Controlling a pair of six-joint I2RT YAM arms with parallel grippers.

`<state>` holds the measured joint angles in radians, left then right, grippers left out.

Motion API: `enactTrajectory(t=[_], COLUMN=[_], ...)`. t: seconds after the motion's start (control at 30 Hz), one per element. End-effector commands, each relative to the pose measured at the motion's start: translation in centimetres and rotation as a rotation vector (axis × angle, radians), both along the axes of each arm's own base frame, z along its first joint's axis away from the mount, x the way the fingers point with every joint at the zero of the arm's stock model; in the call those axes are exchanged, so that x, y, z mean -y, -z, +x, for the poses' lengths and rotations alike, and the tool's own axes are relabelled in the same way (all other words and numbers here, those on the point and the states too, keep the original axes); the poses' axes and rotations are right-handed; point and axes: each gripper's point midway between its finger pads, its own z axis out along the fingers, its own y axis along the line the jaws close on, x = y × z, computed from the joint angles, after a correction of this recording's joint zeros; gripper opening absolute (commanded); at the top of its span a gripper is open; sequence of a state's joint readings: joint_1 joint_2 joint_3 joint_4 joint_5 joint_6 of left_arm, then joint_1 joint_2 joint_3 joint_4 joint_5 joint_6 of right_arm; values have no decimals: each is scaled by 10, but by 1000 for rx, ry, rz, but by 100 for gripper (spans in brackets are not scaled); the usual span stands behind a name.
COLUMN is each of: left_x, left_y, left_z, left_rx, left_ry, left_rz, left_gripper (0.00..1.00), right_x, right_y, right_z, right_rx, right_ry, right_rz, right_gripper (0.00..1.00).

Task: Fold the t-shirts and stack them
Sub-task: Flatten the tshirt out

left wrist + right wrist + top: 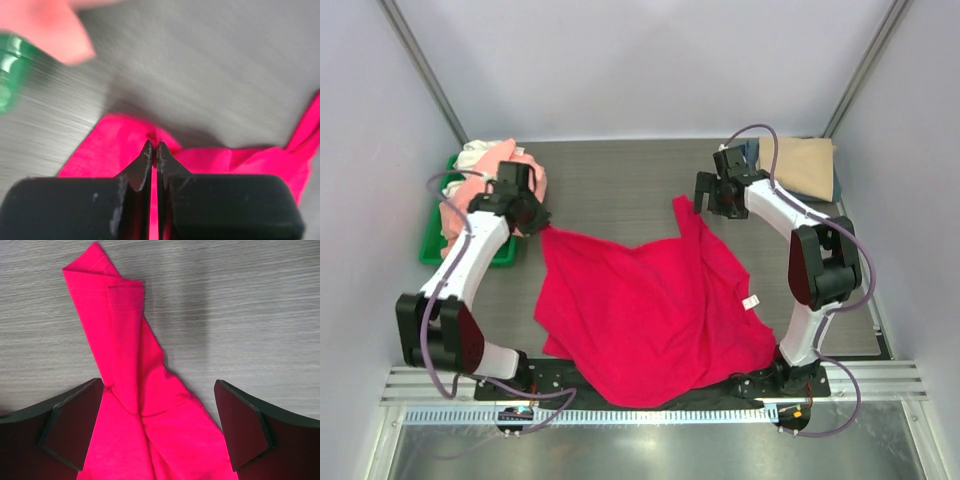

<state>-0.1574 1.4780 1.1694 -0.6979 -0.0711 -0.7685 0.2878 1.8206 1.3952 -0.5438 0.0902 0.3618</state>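
A crimson-red t-shirt (645, 310) lies crumpled across the middle of the table, its near edge over the arm bases. My left gripper (535, 222) is shut on the shirt's left corner (150, 137), beside the tray. My right gripper (705, 195) is open above the shirt's far narrow folded end (120, 340), which lies between the fingers (75, 425) without being pinched. Salmon-pink and white shirts (490, 170) are heaped in the tray. A tan shirt (805, 165) lies folded on a navy one at the far right.
A green plastic tray (435, 245) stands at the left edge under the heap; its rim shows blurred in the left wrist view (10, 70). White walls enclose the table. A metal rail runs along the near edge.
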Motion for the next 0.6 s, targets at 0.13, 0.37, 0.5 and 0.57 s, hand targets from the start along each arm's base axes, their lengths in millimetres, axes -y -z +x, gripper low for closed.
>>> enactTrajectory(t=[0.13,0.37,0.5,0.57], left_x=[-57,-57,-67,-70], left_y=[-48,-18,-14,-14], left_z=[-17,-22,-25,-23], left_rx=[45,-37,-47,-46], left_ry=[-98,-97,-126,-132], left_rz=[108,95,111,117], left_gripper=[0,0,0,0], right_x=[-11,-24,-29,-28], right_y=[16,43,63,72], right_z=[19,16,16,17], right_rx=[6,-44,-74,-89], right_ry=[17,-3,-13,-10], right_rz=[82,145,158,151], right_gripper=[90,64,57,52])
